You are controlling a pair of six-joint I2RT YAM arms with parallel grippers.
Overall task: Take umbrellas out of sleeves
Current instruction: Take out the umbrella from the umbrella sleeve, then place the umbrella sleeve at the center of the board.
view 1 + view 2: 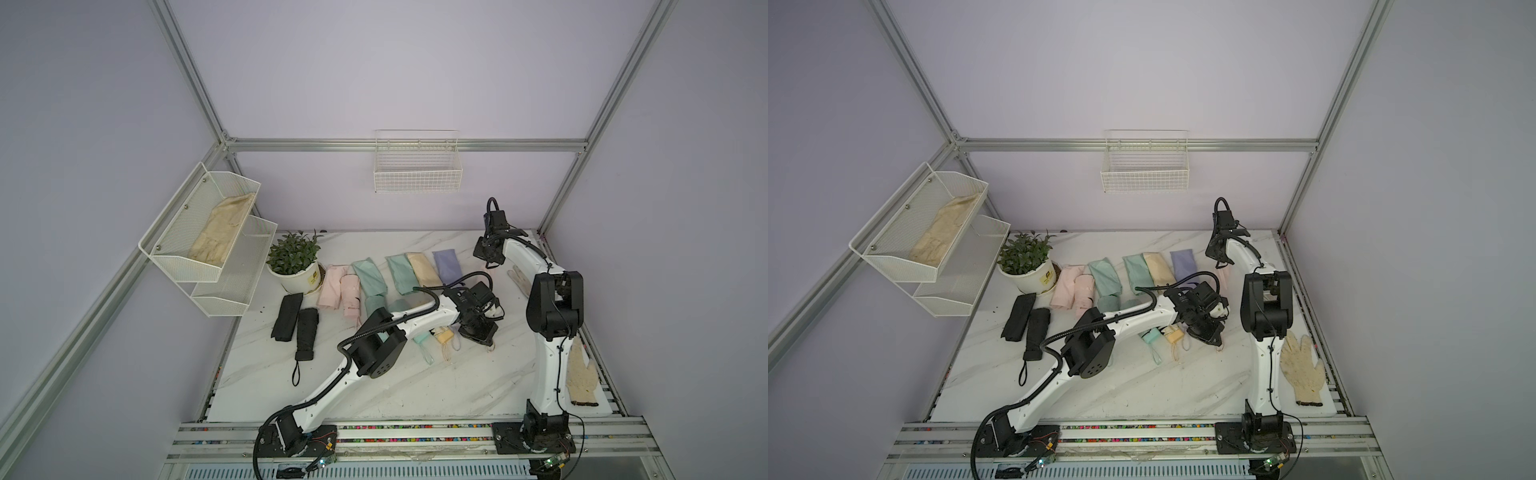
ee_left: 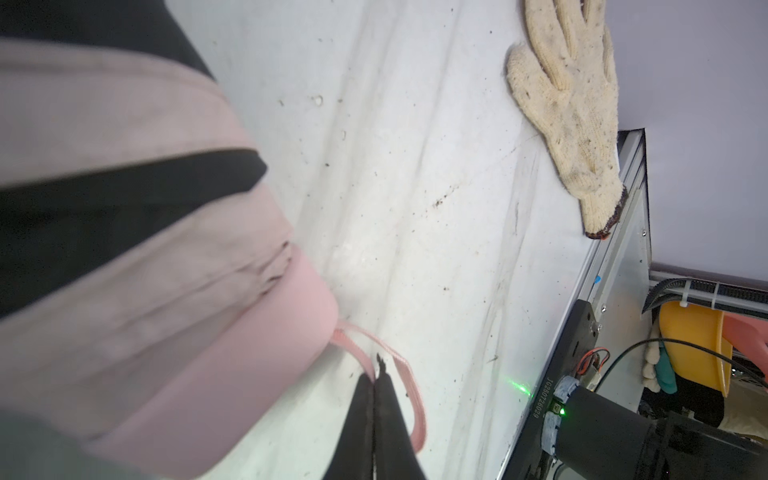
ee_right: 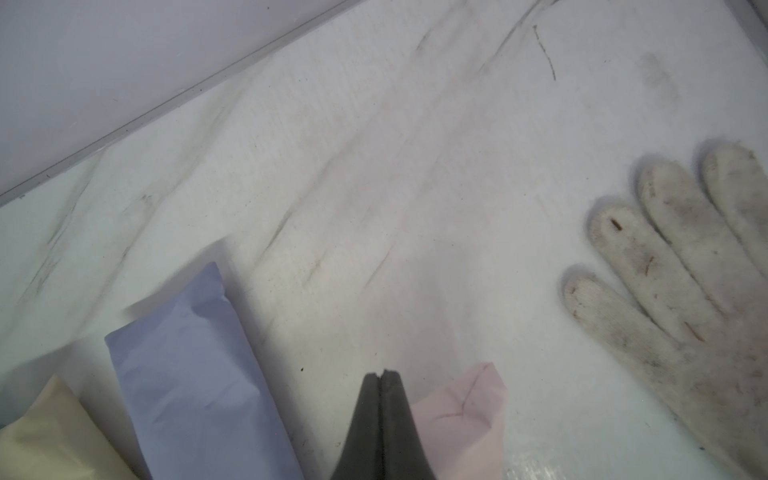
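left claw (image 2: pixel 379 369) pressed together, pink wrist loop (image 2: pixel 409 386) wraps right at tips, can't tell if actually pinched. pink umbrella (image 2: pixel 249 365) handle cap just beside it, blurry, over marble table (image 2: pixel 395 208). right claw (image 3: pixel 382 376) clamped tight too, closed end of pink sleeve (image 3: pixel 461 415) right against its side, grip unclear. lavender sleeve (image 3: pixel 187 374) next over, yellow sleeve (image 3: pixel 45 428) past that. knit glove (image 2: pixel 569 104) near table edge. black umbrella (image 1: pixel 306 330) and black sleeve (image 1: pixel 286 316) side by side, left end of row.
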